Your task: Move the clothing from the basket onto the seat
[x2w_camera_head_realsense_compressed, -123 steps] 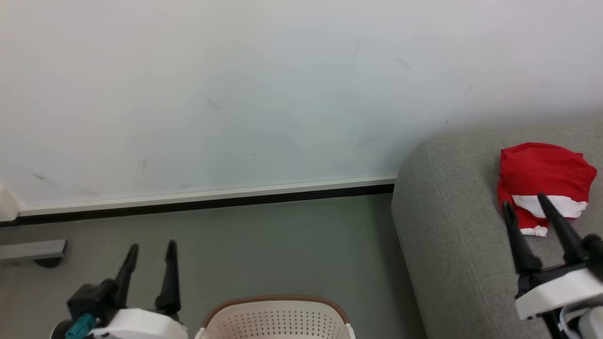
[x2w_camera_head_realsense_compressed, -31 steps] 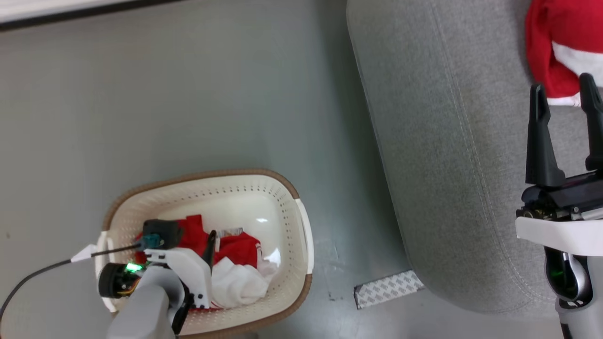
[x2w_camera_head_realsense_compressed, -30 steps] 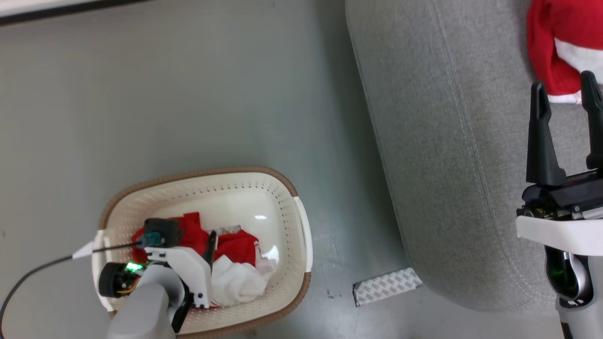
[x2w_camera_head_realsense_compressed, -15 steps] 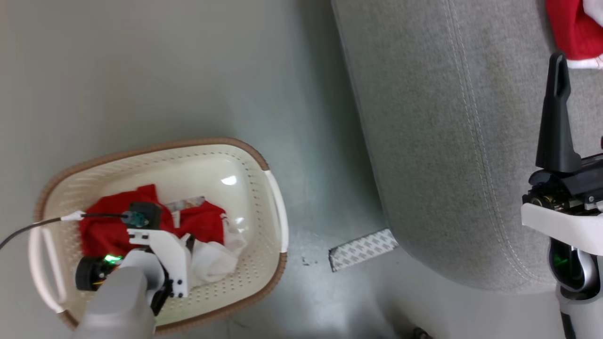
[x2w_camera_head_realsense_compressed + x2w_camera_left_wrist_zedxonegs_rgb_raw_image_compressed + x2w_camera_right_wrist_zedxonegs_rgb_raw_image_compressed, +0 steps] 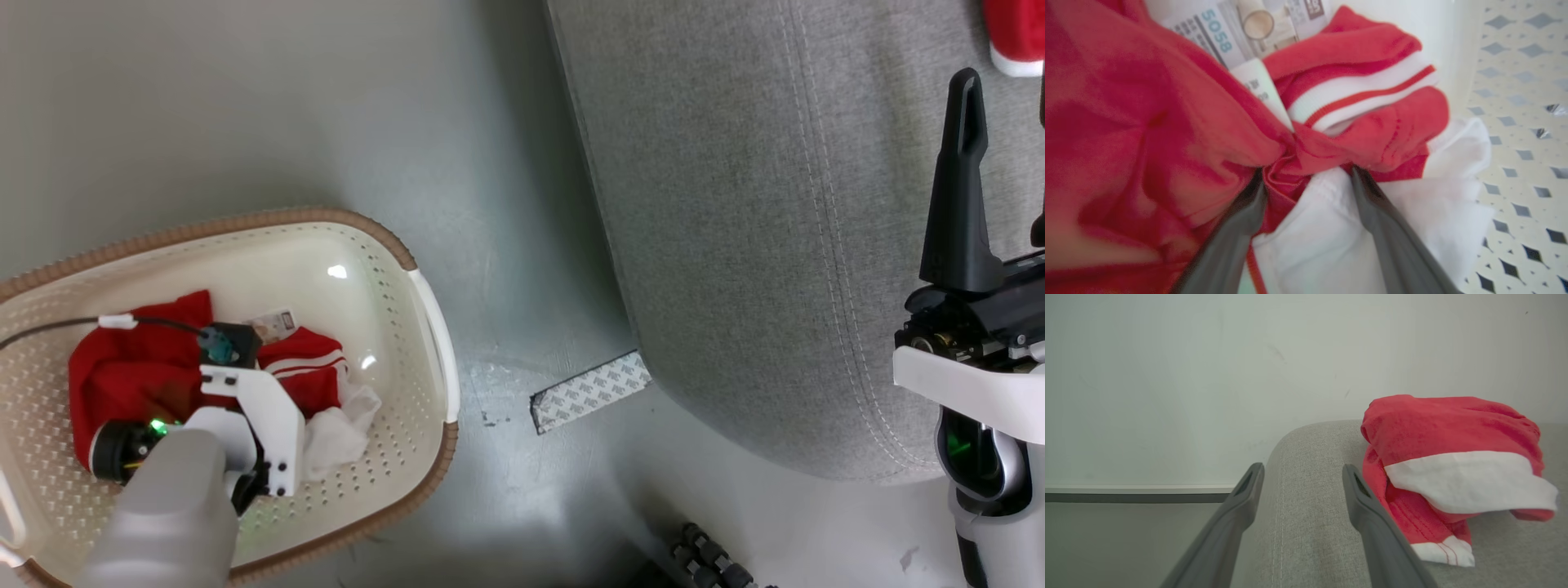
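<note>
Step in hand: pick-up from the basket.

From where I stand, the left gripper (image 5: 1306,173) is down inside the cream-white perforated plastic basket (image 5: 245,219) with the brown rim band. The basket sits on the grey floor (image 5: 245,98), near the large light grey woven-fabric seat (image 5: 735,204). The two dark fingers stand apart, pressed into the soft red-and-white clothing (image 5: 131,367) heaped on the basket bottom. A red fold and a white panel lie between the fingers, and red cloth bunches just past the tips. The jaws have not closed on it. A printed paper label (image 5: 1208,32) lies among the folds, touching the clothing.

The right gripper (image 5: 1302,469) hovers above the seat, fingers apart and empty. One red garment with a white panel (image 5: 1453,428) already lies on the seat, just beside one finger in the right wrist view.

Judgement: the task is partly done, and the basket load is not yet moved.

The next move calls for:
1. Close the left jaws on the bunched fold.
2. Lift until the hanging cloth clears the basket rim.
3. Carry across to the seat and release near the garment there.

Caution: the heap may be more than one piece, trailing cloth could snag the rim, and the label may lift with it
</note>
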You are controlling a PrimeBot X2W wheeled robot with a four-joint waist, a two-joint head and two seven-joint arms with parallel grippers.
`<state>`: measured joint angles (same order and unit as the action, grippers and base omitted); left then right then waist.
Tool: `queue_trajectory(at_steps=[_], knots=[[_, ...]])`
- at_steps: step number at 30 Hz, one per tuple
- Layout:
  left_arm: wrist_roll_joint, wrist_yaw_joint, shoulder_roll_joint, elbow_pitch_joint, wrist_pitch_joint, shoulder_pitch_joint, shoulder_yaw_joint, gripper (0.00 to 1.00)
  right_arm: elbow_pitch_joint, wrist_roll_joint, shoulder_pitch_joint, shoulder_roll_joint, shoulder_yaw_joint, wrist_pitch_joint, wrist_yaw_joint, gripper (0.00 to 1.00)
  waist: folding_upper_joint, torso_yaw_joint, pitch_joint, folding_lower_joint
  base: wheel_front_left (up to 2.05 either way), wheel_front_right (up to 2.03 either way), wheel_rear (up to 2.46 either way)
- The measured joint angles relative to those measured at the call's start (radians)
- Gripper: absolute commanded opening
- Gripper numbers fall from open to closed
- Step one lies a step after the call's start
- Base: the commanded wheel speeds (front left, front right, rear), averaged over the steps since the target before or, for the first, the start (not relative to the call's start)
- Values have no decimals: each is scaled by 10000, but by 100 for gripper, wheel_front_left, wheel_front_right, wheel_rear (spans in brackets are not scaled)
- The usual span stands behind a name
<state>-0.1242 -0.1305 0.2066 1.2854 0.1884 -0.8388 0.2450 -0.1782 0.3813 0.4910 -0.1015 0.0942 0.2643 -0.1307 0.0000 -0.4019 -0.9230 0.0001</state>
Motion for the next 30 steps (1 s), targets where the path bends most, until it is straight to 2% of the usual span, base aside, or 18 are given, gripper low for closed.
queue_trajectory(at_steps=[7, 8, 9, 14, 18, 30], knots=[[-134, 0, 29, 6, 293, -270, 345, 100, -84, -119, -12, -38, -102, 0, 0, 100, 0, 14, -265, 0, 2, 2, 2], [-171, -2, 31, 6, 282, -307, 389, 30, -88, -142, -12, -38, -105, 0, 0, 100, 0, 41, -283, -1, 0, 0, 0], [-192, -10, 35, 12, 199, -342, 441, 0, -88, -192, -13, -36, -107, 0, 0, 100, 0, 62, -299, 0, 0, 0, 0], [-506, -8, 94, 12, -161, -363, 497, 0, -31, -251, 17, -8, -104, 0, 0, 100, 0, 66, -243, 0, 0, 0, 0], [-759, -8, -67, 10, -408, -267, 589, 0, 128, -334, 39, -35, -63, 0, 0, 100, 0, 137, 85, 0, 0, 0, 0], [-1680, -8, -794, -59, -1476, 564, 1204, 0, 556, -366, -82, -412, -125, 0, 0, 100, 0, 556, 1845, -1, 0, 0, 0]])
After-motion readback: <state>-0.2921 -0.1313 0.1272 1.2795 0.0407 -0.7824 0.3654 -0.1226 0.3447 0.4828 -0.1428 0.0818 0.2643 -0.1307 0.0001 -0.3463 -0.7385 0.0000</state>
